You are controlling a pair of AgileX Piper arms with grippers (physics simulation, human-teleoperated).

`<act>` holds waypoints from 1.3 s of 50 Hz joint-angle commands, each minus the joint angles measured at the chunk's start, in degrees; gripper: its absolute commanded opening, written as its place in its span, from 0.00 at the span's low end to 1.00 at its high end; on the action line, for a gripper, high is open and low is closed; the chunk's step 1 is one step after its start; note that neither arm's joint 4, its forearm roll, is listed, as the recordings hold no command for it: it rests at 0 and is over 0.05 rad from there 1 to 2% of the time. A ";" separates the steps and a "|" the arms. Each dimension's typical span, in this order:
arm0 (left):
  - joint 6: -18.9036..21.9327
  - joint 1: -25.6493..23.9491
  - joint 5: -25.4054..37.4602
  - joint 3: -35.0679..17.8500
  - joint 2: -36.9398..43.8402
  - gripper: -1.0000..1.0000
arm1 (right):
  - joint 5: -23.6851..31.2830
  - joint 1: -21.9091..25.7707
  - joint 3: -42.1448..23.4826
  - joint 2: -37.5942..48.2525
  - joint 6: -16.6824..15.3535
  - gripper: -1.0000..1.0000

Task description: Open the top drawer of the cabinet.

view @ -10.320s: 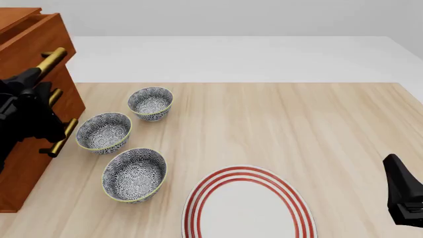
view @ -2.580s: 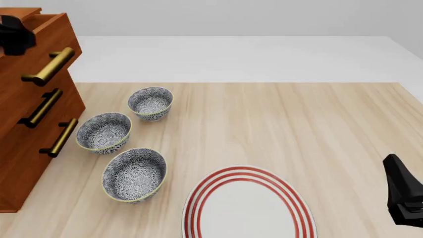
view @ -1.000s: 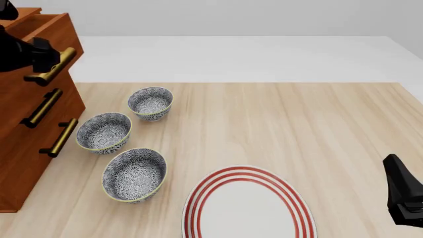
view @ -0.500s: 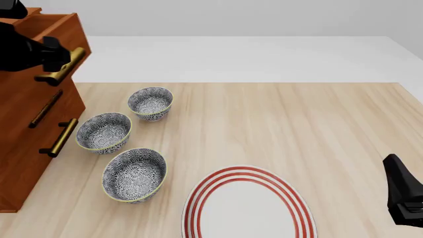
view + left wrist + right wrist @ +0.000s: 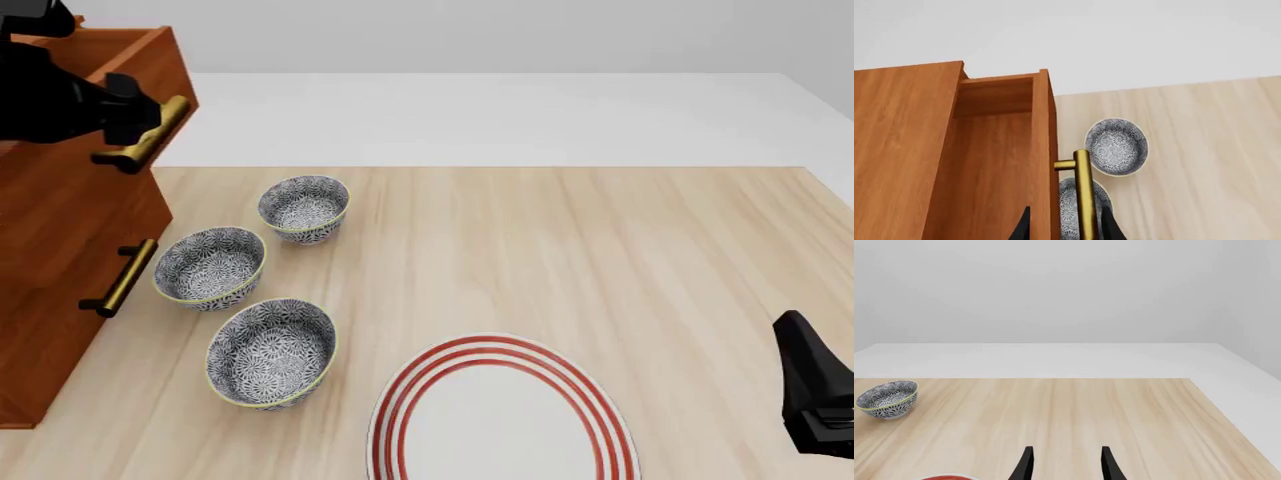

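The cabinet (image 5: 54, 260) stands at the table's left edge. Its top drawer (image 5: 150, 55) is pulled out toward the bowls, and the left wrist view looks down into its bare inside (image 5: 994, 165). My left gripper (image 5: 131, 112) sits at the drawer's brass handle (image 5: 138, 148). In the left wrist view the handle (image 5: 1082, 195) and the drawer's front board lie between the spread fingers of the left gripper (image 5: 1066, 229), which is open. My right gripper (image 5: 807, 380) rests low at the right, open and holding nothing (image 5: 1066, 467).
Three patterned bowls (image 5: 304, 207) (image 5: 210, 266) (image 5: 272, 351) sit just right of the cabinet. A red-ringed plate (image 5: 501, 415) lies at the front centre. The lowest drawer's handle (image 5: 123, 277) shows; the middle one is hidden under the open drawer.
The top drawer has slid out to the right with my left gripper at its handle, now covering the middle drawer's handle. The right arm has not moved.
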 commanded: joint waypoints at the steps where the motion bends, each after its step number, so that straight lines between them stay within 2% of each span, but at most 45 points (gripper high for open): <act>1: 2.42 -1.34 0.57 0.73 2.62 1.00 | 0.00 0.01 0.00 0.00 -0.01 1.00; 65: 4.28 -8.76 0.59 -0.10 7.20 1.00 | 0.00 0.00 0.00 0.00 0.00 1.00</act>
